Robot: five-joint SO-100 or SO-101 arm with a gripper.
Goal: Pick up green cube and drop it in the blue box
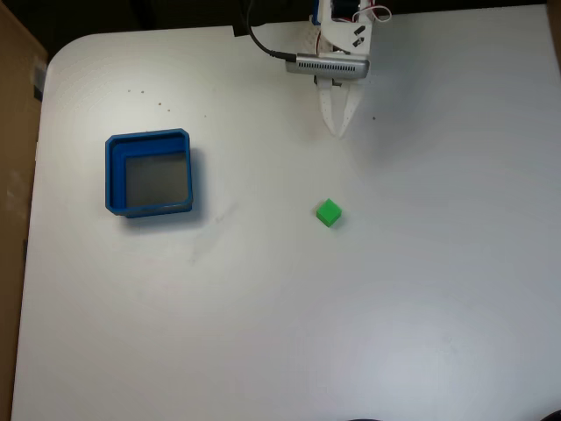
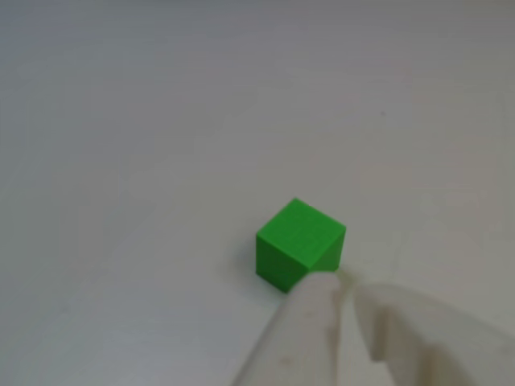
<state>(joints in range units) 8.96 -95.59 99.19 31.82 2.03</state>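
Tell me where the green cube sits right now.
In the fixed view the green cube lies on the white table, right of the blue box and below the gripper, apart from both.

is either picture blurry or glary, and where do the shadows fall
In the fixed view, sharp, with soft glare on the table at lower right; the green cube and blue box cast faint shadows. In the other view, softer: the gripper is blurred up close, and the cube is shaded on its near faces.

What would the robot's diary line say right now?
small bright green cube: on table, unheld | shallow square blue plastic box: empty | gripper: shut, short of cube
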